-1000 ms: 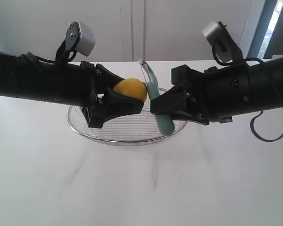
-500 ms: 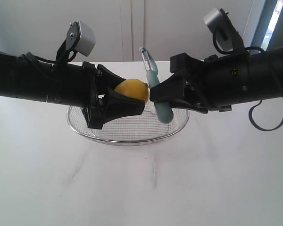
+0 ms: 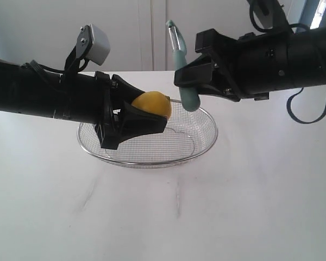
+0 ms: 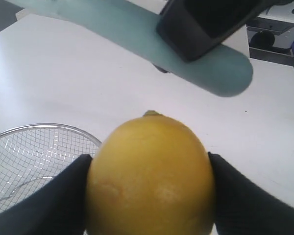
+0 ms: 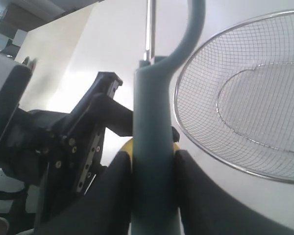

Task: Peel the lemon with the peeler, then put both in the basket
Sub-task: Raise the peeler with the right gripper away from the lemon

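My left gripper (image 3: 155, 115) is shut on the yellow lemon (image 3: 151, 103), holding it in the air over the middle of the wire basket (image 3: 204, 142). The lemon (image 4: 151, 176) fills the lower middle of the left wrist view, clamped between both black fingers. My right gripper (image 3: 187, 81) is shut on the teal handle of the peeler (image 3: 179, 57), which stands nearly upright with its metal head on top, above and to the right of the lemon and apart from it. The handle (image 5: 153, 147) sits squeezed between my right gripper's fingers (image 5: 153, 169). The basket (image 5: 255, 161) holds nothing.
The basket rests on a white table (image 3: 163, 212). A pale wall with panel seams (image 3: 152, 32) stands behind the table. A window frame (image 3: 304, 16) is at the far right.
My right arm has risen and carried the peeler upward, from beside the lemon to well above the basket. The left gripper and lemon have stayed still.
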Action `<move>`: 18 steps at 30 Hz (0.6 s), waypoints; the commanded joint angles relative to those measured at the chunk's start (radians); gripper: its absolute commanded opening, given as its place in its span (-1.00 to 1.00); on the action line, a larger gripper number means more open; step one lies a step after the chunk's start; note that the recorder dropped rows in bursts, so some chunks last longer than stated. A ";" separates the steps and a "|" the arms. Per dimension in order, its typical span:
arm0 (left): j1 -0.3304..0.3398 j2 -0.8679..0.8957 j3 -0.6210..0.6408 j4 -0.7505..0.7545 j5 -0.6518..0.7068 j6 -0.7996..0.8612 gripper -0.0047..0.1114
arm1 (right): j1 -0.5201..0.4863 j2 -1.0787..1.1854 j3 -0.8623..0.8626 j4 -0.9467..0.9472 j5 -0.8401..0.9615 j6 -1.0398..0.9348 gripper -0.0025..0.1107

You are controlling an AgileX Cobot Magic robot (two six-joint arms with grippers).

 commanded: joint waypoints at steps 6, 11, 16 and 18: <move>-0.001 -0.008 -0.005 -0.016 0.018 -0.008 -0.92 | 0.000 0.042 -0.104 -0.219 -0.017 0.122 -0.96; -0.001 -0.008 -0.005 -0.016 0.018 -0.008 -0.92 | 0.000 0.067 -0.162 -0.358 -0.017 0.189 -0.96; -0.001 -0.008 -0.005 -0.016 0.018 -0.008 -0.92 | 0.000 0.103 -0.207 -0.422 -0.013 0.195 -0.96; -0.001 -0.008 -0.005 -0.016 0.018 -0.008 -0.92 | 0.000 0.131 -0.226 -0.444 -0.011 0.197 -0.96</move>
